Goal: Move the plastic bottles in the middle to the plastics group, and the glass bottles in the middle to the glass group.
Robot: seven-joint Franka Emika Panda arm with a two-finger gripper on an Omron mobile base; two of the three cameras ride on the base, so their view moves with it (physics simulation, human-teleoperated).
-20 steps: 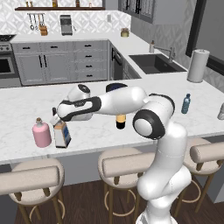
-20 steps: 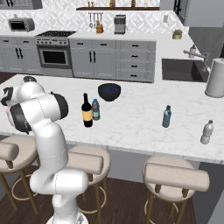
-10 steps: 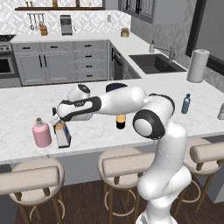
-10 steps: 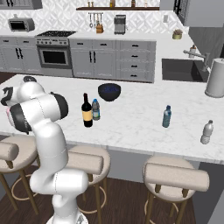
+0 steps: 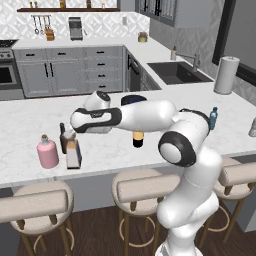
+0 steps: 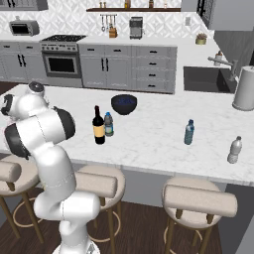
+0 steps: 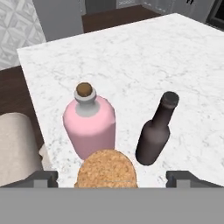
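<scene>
My claw (image 7: 112, 178) spread wide, holding nothing; tips cut off at hand view's bottom edge, tan cork stopper between them. In left base view my claw hides the top of the squarish pale blue-label bottle (image 5: 74, 154), standing on white marble tabletop (image 5: 30, 115). Squat pink bottle (image 7: 89, 123) just beside it at 9 o'clock, slim dark brown bottle (image 7: 155, 130) behind. Tall dark wine bottle with orange-yellow label (image 6: 99, 127) mid-tabletop, small see-through blue bottle (image 6: 188, 132) well apart at 3 o'clock. Grey cabinets, stove behind.
</scene>
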